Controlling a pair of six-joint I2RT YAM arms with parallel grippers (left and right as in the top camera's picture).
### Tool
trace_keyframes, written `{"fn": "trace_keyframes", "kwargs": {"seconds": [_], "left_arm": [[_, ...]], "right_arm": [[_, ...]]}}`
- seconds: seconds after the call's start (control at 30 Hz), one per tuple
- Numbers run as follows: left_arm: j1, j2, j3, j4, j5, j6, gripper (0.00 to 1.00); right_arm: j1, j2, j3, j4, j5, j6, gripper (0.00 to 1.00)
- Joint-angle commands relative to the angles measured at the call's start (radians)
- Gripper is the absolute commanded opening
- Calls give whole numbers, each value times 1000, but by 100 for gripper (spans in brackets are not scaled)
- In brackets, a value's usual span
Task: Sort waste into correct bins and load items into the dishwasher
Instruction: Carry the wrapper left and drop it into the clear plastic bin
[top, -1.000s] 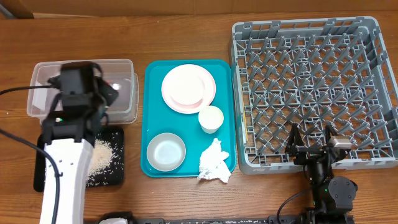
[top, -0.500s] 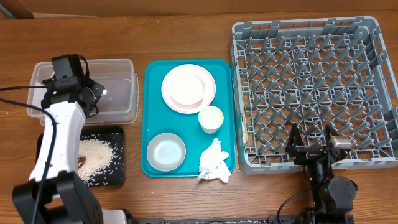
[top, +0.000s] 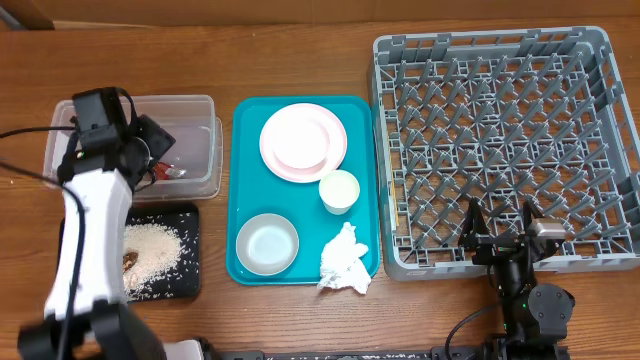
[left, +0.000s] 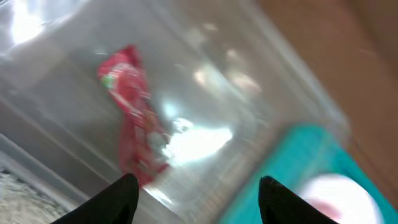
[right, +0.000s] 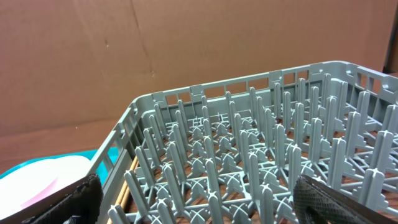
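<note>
My left gripper (top: 158, 158) hangs over the clear tub (top: 195, 103), open, with nothing between its fingers. The red snack wrapper (top: 166, 172) lies loose on the tub floor; the left wrist view shows the wrapper (left: 134, 118) just beyond the spread tips of that gripper (left: 199, 199). Rice (top: 155, 248) and a brown scrap (top: 131, 261) lie on the black tray (top: 188, 215). On the teal tray (top: 245, 180) sit the plate (top: 303, 142), cup (top: 339, 190) and bowl (top: 267, 244); the napkin (top: 345, 260) overlaps its front corner. My right gripper (top: 500, 235) stands open at the grey dish rack's (top: 490, 38) front edge.
The right wrist view looks across the rack's pegs (right: 249, 155) between the wide-apart tips of the right gripper (right: 208, 205), with the teal tray (right: 25, 169) at far left. A cardboard wall (right: 155, 50) rises behind the rack. Bare wood table (top: 300, 50) lies behind the tub and tray.
The left gripper has opened over the clear tub and the red wrapper now lies free inside it. The left arm shifted slightly left. The right arm has not moved.
</note>
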Motion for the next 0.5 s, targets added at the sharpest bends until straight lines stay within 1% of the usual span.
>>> {"fn": "trace_keyframes", "kwargs": {"seconds": [0.0, 0.07, 0.17, 0.27, 0.37, 0.47], "left_arm": [[-57, -171, 26, -68, 269, 121, 64], [-97, -217, 26, -147, 320, 138, 64], [-172, -257, 26, -268, 319, 174, 64], [-262, -256, 24, -367, 317, 188, 68], [-369, -233, 21, -433, 317, 188, 70], [-489, -196, 17, -448, 309, 190, 70]], "right_arm": [[5, -9, -10, 8, 6, 5, 100], [5, -9, -10, 8, 6, 5, 100], [5, -9, -10, 8, 6, 5, 100], [5, -9, -10, 8, 6, 5, 100], [5, -9, -10, 8, 6, 5, 100], [5, -9, -10, 8, 6, 5, 100]]}}
